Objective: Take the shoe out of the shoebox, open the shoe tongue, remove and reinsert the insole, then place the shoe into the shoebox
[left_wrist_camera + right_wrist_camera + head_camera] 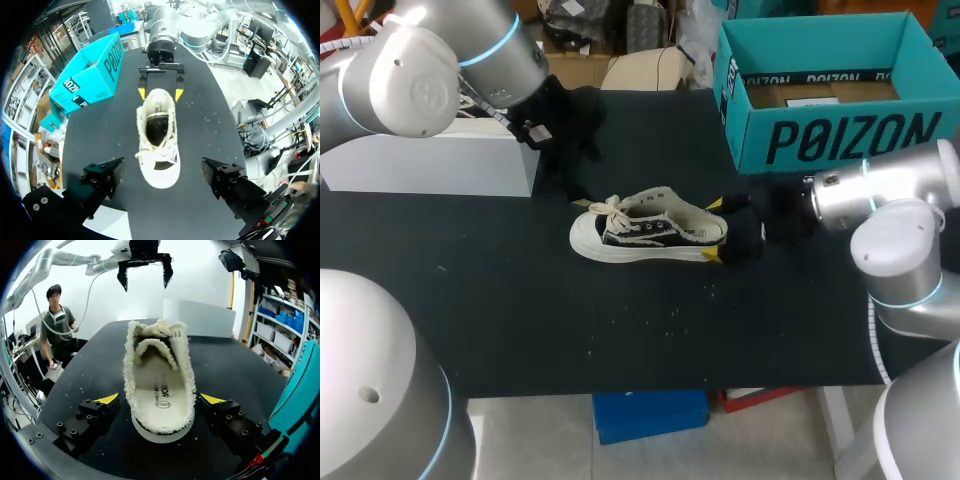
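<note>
A black and cream sneaker (650, 232) lies upright on the black table (520, 310), toe toward my left arm. Its tongue stands up and the cream insole (159, 395) shows inside. My right gripper (714, 230) is open, and its yellow-tipped fingers (107, 399) flank the heel (162, 427) without touching it. My left gripper (570, 130) hangs open above and behind the toe end. From there it looks down on the sneaker (159, 137) and on the right gripper (160, 92) at the heel. The teal shoebox (830, 140) stands open at the back right.
A pale grey block (430, 165) sits at the table's back left under my left arm. The shoebox (92, 75) holds brown cardboard inside. Small white specks dot the table in front of the sneaker.
</note>
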